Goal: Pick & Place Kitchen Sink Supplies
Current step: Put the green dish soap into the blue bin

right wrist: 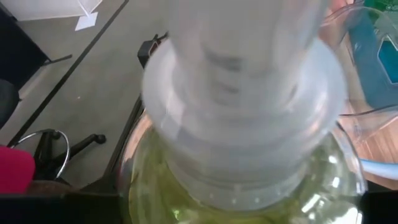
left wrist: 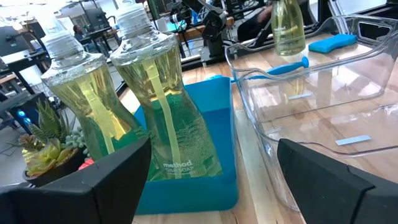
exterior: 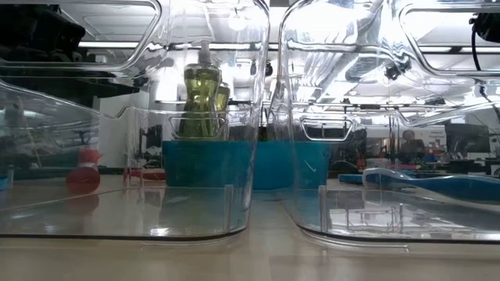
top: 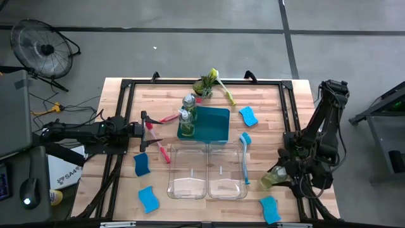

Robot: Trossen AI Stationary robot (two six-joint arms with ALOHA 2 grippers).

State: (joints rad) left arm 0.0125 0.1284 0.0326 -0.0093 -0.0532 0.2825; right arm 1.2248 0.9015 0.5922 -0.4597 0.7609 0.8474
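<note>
Your right gripper (top: 273, 179) is clamped on a soap bottle (top: 271, 180) at the surface's right edge, beside the bins (top: 207, 171). The bottle lies tilted, cap toward the wrist camera. Judge it heavy with liquid, its plastic smooth and likely slippery, so grip the narrow waist. Your left gripper (top: 150, 128) stands apart, facing two upright bottles (left wrist: 165, 106) at the tray's (top: 218, 123) left end; take those at the waist too.
</note>
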